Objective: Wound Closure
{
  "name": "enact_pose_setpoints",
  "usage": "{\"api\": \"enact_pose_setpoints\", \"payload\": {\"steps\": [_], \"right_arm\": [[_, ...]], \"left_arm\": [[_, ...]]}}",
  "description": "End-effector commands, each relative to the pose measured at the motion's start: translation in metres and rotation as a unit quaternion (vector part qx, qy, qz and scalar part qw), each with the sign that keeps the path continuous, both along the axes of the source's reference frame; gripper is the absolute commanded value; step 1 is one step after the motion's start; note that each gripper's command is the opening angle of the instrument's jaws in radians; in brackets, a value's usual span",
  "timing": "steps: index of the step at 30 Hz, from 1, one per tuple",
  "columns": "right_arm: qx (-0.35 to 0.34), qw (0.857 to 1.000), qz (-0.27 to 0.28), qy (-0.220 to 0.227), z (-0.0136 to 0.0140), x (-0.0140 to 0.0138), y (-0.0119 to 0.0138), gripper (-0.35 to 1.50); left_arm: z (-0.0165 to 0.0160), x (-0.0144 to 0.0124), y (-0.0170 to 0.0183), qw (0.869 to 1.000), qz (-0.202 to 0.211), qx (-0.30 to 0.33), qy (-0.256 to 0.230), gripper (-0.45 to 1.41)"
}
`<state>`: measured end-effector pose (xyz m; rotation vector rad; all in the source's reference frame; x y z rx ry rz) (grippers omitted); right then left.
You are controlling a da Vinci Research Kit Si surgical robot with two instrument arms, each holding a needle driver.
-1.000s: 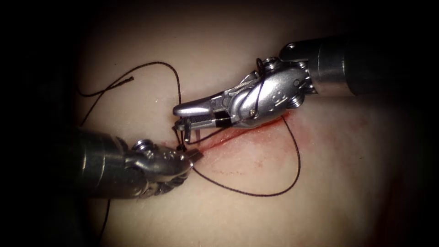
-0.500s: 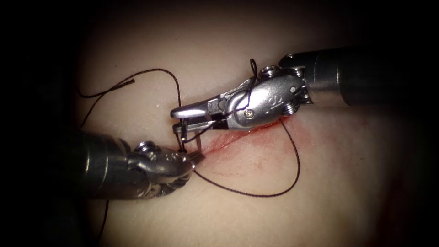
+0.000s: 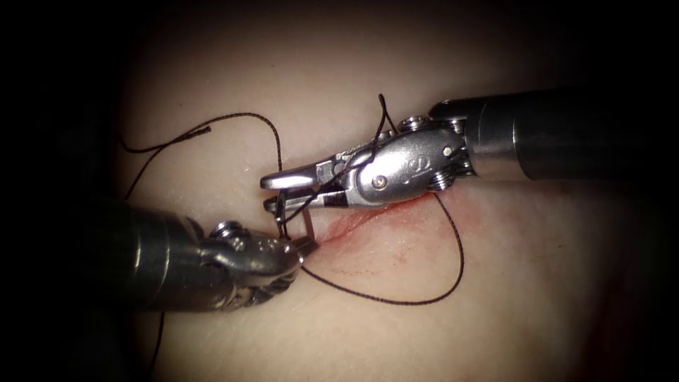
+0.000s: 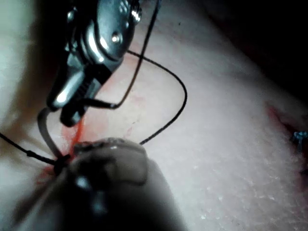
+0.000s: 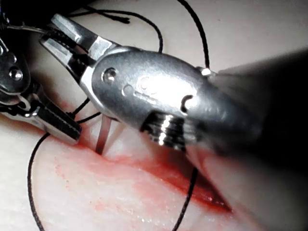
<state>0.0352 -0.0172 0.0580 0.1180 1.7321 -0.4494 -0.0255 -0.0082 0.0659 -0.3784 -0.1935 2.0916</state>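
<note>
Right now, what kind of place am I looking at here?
Most likely a surgical training bench: two robotic needle drivers, the left tool and the right tool, work over pale tissue with a reddened cut, a curved needle and dark thread.

dark thread point(image 3: 396, 301), red fluid point(image 3: 368, 223), pale tissue point(image 3: 332, 85), silver right tool point(image 3: 290, 191)

The right tool point(image 3: 272, 192) reaches in level, its jaws slightly parted. The left tool point(image 3: 305, 245) lies lower, jaws apparently closed, tips almost meeting the right's.
</note>
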Motion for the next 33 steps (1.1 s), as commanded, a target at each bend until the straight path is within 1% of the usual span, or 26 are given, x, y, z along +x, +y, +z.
{"api": "enact_pose_setpoints", "payload": {"steps": [1, 2, 7, 11, 15, 18, 21, 23, 26, 27, 28, 30, 33], "right_arm": [[0.0, 1.0, 0.0, 0.002, -0.0003, 0.0008, 0.0007, -0.35], [-0.002, 1.0, 0.006, 0.006, -0.0012, 0.0008, 0.0018, -0.35], [-0.016, 0.999, 0.023, 0.016, -0.0029, 0.0005, 0.0039, -0.35], [-0.011, 0.999, 0.033, 0.02, -0.0034, 0.0005, 0.0043, -0.35], [0.007, 0.998, 0.059, 0.037, -0.0043, 0.0004, 0.0057, -0.35], [0.01, 0.996, 0.072, 0.046, -0.0043, 0.0004, 0.0061, -0.35], [0.021, 0.996, 0.077, 0.045, -0.0043, 0.0005, 0.0063, -0.35], [0.041, 0.995, 0.076, 0.04, -0.0042, 0.0006, 0.0066, -0.35], [0.095, 0.992, 0.077, 0.038, -0.0038, 0.0008, 0.007, -0.35], [0.095, 0.992, 0.077, 0.038, -0.0038, 0.0008, 0.007, -0.35], [0.126, 0.989, 0.073, 0.031, -0.0034, 0.0008, 0.0074, -0.35], [0.157, 0.985, 0.068, 0.021, -0.0027, 0.0009, 0.0076, -0.35], [0.182, 0.981, 0.063, 0.008, -0.0016, 0.001, 0.0077, -0.35]], "left_arm": [[0.0005, -0.0005, -0.0003, 1.0, 0.0, 0.001, -0.001, -0.42], [0.0006, -0.0008, -0.0007, 1.0, 0.004, 0.004, -0.005, -0.42], [0.0005, -0.0014, -0.0013, 1.0, 0.01, 0.016, -0.005, -0.42], [0.0006, -0.0015, -0.0016, 0.999, 0.022, 0.02, -0.01, -0.42], [0.0007, -0.0015, -0.0017, 0.999, 0.043, 0.017, -0.008, -0.43], [0.0008, -0.0014, -0.0019, 0.999, 0.048, 0.019, -0.003, -0.43], [0.001, -0.0013, -0.002, 0.998, 0.052, 0.021, 0.001, -0.43], [0.0011, -0.0013, -0.0021, 0.998, 0.053, 0.023, 0.005, -0.43], [0.0013, -0.0012, -0.0023, 0.998, 0.057, 0.025, 0.009, -0.42], [0.0013, -0.0012, -0.0023, 0.998, 0.057, 0.025, 0.009, -0.42], [0.0014, -0.0011, -0.0022, 0.998, 0.058, 0.025, 0.009, -0.38], [0.0014, -0.001, -0.002, 0.998, 0.061, 0.024, 0.008, -0.37], [0.0014, -0.0009, -0.002, 0.998, 0.062, 0.024, 0.008, -0.35]]}}
